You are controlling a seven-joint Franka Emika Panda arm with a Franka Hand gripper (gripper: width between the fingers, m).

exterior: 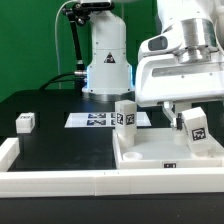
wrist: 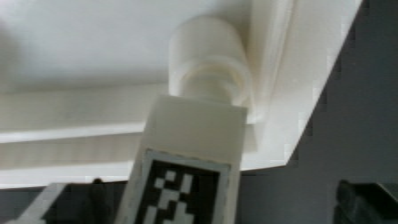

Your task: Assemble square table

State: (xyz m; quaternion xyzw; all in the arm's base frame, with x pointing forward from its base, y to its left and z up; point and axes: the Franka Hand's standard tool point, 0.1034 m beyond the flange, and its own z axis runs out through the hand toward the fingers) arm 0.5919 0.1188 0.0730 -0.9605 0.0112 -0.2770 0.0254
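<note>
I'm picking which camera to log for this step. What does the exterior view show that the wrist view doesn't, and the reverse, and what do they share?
Only the exterior view: the robot base, the marker board, a loose leg on the exterior view's left, a standing leg on the square panel, and the white rail. Only the wrist view: dark fingertips spread either side of the tagged leg, not touching it, and its rounded end at the panel's rim. Both: that panel and that tagged leg.
</note>
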